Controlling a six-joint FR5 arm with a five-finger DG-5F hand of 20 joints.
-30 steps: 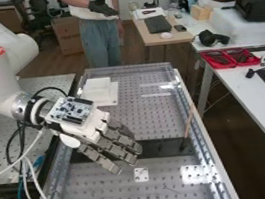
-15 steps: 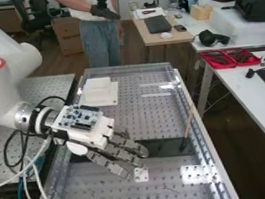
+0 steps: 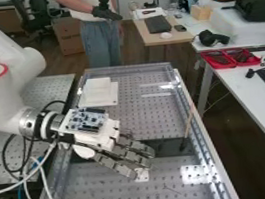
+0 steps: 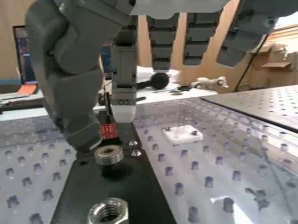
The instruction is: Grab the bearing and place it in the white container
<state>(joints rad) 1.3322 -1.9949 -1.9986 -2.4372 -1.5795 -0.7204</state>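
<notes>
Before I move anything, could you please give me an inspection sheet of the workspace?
Surface: bench full of holes, with a black strip across it.
Job's things: bearing by the fingertips, contact unclear; white container toward the bench's far end, on the arm's side.
Clutter: large nut on the strip; small white block beside it; thin stick leaning up near the bench's side.
Hand: open, palm above the bench, fingers reaching over the strip.
Cables: white and black ones beside and below the arm.
Surroundings: red trays on a side table.
</notes>
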